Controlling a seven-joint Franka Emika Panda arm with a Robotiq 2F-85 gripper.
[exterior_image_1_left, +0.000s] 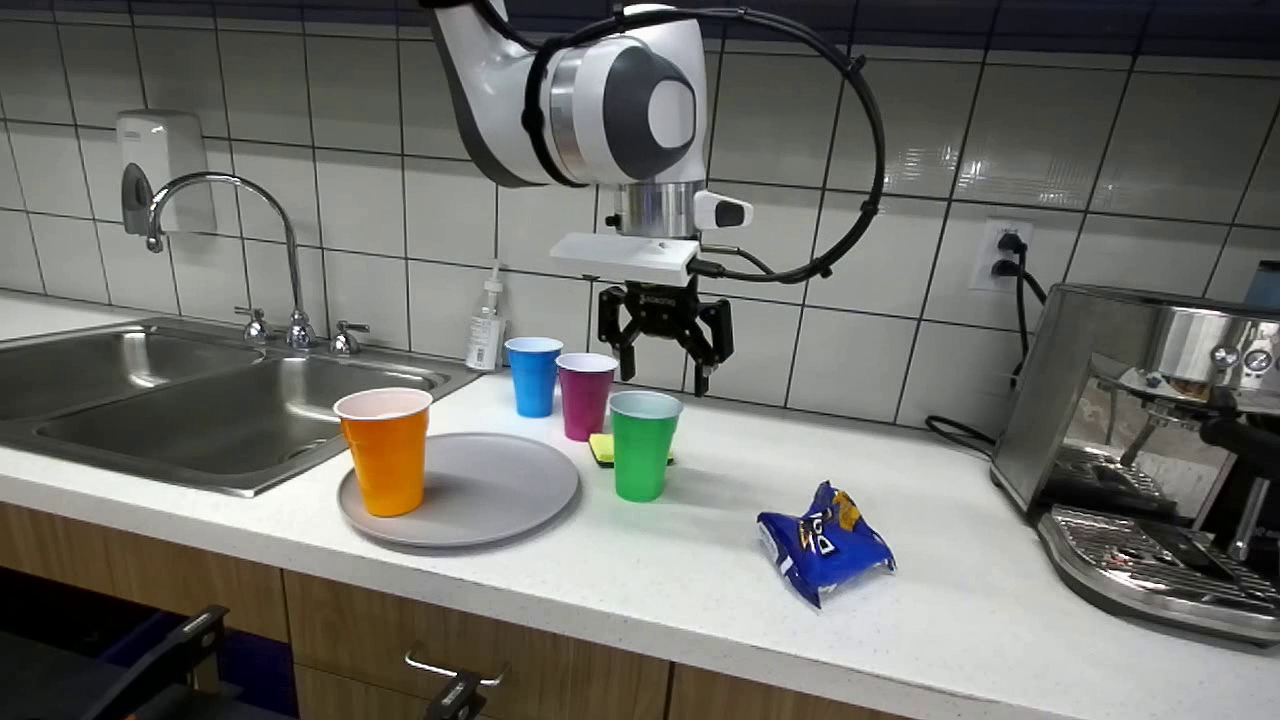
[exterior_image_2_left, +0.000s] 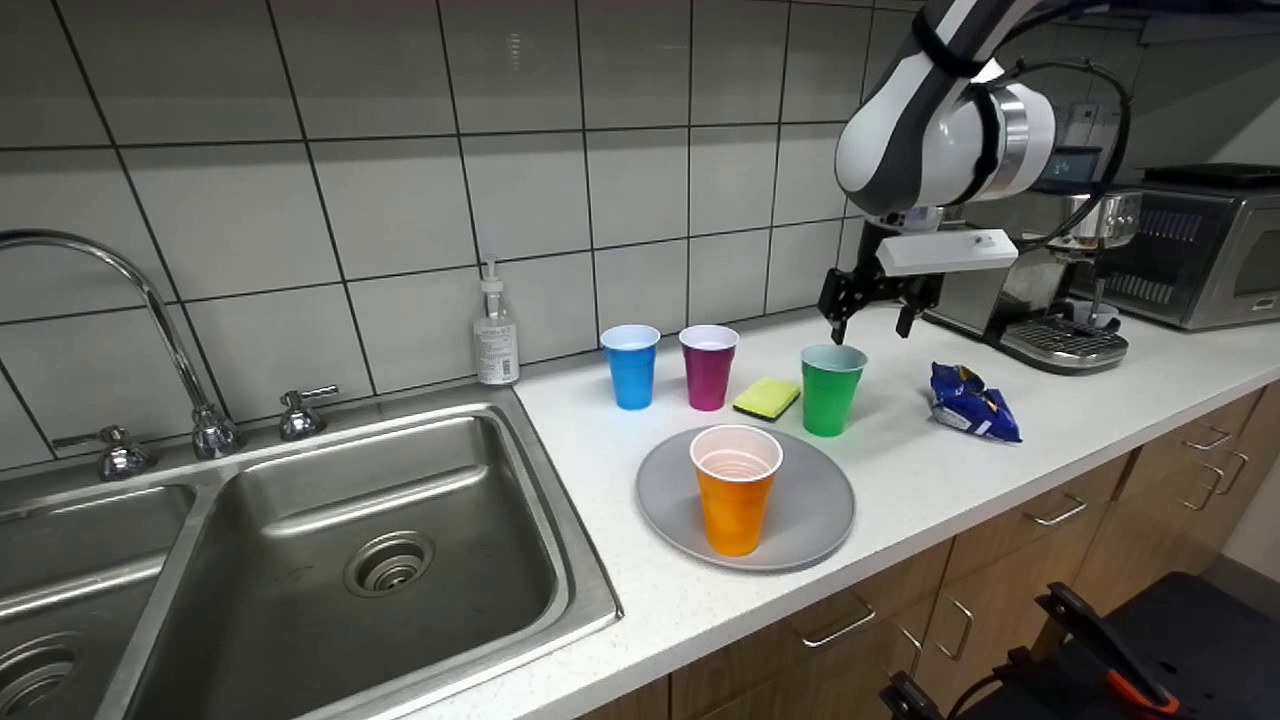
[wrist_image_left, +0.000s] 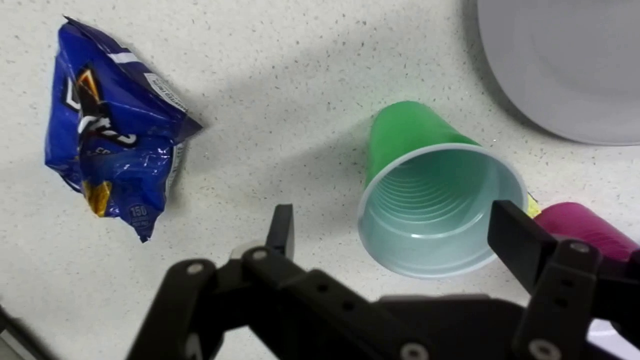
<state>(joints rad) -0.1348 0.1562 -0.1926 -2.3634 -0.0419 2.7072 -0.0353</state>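
Observation:
My gripper (exterior_image_1_left: 665, 376) is open and empty above the counter, fingers pointing down. In the wrist view the gripper (wrist_image_left: 394, 220) has its fingers wide apart, with the right finger overlapping the rim of the green cup (wrist_image_left: 410, 125). The green cup stands upright just below the gripper, also in both exterior views (exterior_image_1_left: 640, 455) (exterior_image_2_left: 830, 395); contact is not visible. A magenta cup (exterior_image_1_left: 584, 400) and a blue cup (exterior_image_1_left: 534, 380) stand behind it. A yellow sponge (exterior_image_2_left: 767, 398) lies beside the green cup. An orange cup (exterior_image_2_left: 735, 500) stands on a grey plate (exterior_image_2_left: 815, 510).
A crumpled blue snack bag (exterior_image_1_left: 828, 545) lies on the counter near the green cup. A coffee machine (exterior_image_1_left: 1150, 450) stands at one end. A double sink (exterior_image_2_left: 380, 540) with a faucet (exterior_image_1_left: 290, 250) is at the other. A soap bottle (exterior_image_2_left: 496, 340) stands by the tiled wall.

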